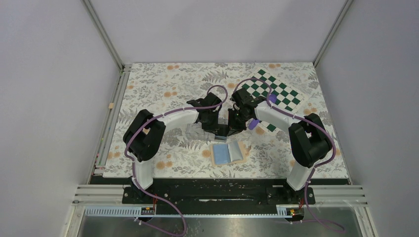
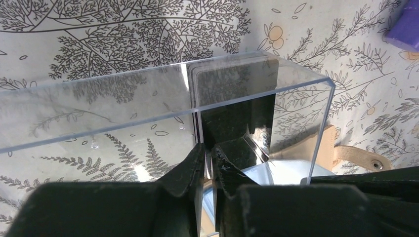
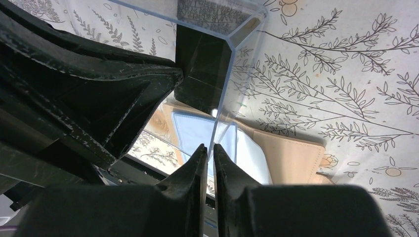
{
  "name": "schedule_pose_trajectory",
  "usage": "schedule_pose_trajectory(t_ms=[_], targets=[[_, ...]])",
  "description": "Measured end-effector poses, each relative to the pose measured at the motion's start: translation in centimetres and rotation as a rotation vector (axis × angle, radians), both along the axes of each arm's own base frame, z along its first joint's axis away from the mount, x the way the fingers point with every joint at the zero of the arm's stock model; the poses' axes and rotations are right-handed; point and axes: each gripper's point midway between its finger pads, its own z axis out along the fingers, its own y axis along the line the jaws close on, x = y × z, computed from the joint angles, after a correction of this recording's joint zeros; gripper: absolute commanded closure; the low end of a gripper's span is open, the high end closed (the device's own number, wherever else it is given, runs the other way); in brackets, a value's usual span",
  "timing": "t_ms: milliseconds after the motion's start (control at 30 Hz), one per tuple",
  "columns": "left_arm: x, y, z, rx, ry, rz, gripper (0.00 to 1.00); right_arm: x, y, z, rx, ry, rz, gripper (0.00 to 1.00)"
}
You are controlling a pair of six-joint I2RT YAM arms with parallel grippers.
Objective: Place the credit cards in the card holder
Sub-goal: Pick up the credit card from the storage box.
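A clear plastic box [image 1: 196, 132] [image 2: 99, 108] stands on the floral mat with dark credit cards [image 2: 232, 86] [image 3: 202, 64] upright at its end. My left gripper [image 2: 208, 154] [image 1: 219, 129] reaches into the box and is shut on the thin edge of a credit card. My right gripper [image 3: 210, 149] [image 1: 233, 126] is shut on the box's clear end wall [image 3: 223, 94]. The card holder [image 1: 227, 153] [image 2: 341, 148] [image 3: 291, 158] lies open just in front of the box, tan outside, blue-grey panels facing up.
A green-and-white chequered board [image 1: 274, 94] lies at the back right. A purple object [image 1: 253, 124] [image 2: 402, 29] sits beside the right arm. The left gripper's body [image 3: 89, 94] crowds close to my right fingers. A small tan block [image 1: 111, 105] rests by the left rail.
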Motion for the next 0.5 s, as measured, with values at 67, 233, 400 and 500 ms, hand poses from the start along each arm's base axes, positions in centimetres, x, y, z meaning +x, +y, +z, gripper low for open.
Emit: schedule_pose_trajectory(t_ms=[67,233,400,500], targets=[[0.1,-0.1,0.1,-0.007,-0.002,-0.001,0.90,0.0,0.0,0.0,-0.001,0.001,0.000,0.85],[0.2,-0.3,0.4,-0.020,-0.010,0.005,0.90,-0.1,0.0,0.0,-0.001,0.002,0.000,0.85],[0.3,-0.6,1.4,-0.049,-0.033,0.006,0.90,-0.1,0.0,0.0,-0.002,0.003,0.000,0.85],[0.3,-0.8,2.2,-0.073,-0.045,0.005,0.89,-0.1,0.0,0.0,-0.001,0.003,0.000,0.85]])
